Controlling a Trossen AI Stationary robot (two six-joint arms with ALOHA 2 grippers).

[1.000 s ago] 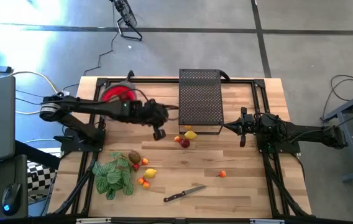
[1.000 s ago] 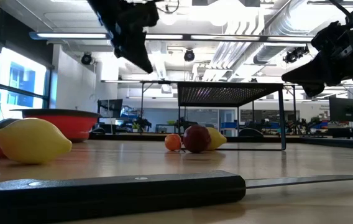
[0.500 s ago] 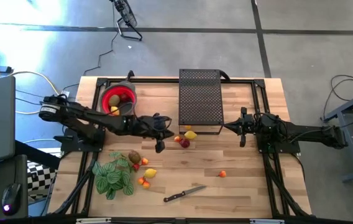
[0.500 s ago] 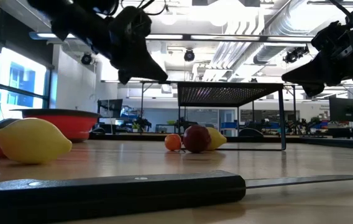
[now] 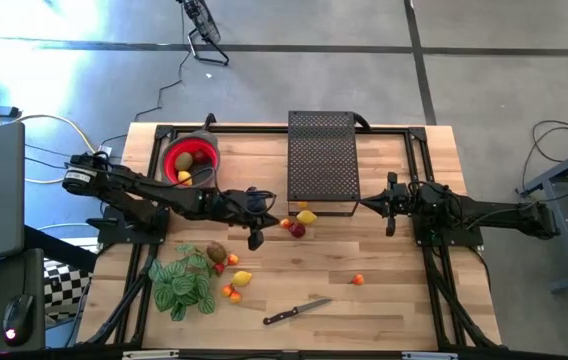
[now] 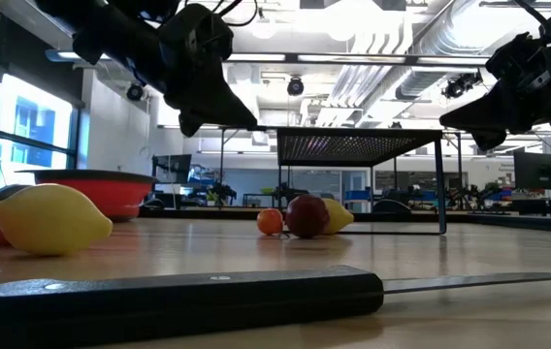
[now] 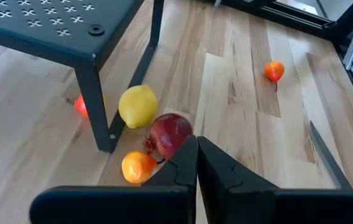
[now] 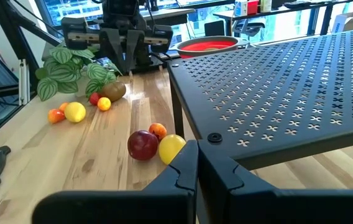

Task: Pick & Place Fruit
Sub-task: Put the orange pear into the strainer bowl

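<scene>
Two shut grippers, no fruit held

We see the left gripper hanging over the wood table, its fingers pressed together with nothing between them. Just past its tips lie a dark red apple, a yellow lemon and a small orange fruit, close by a leg of the black metal rack. The left wrist view shows one more red piece tucked behind that leg. The right gripper waits on the rack's other side, also shut and holding nothing. The top view shows fruit inside the red bowl, behind the left gripper. The low view puts the black-handled knife up front. We can read no writing anywhere.
</scene>
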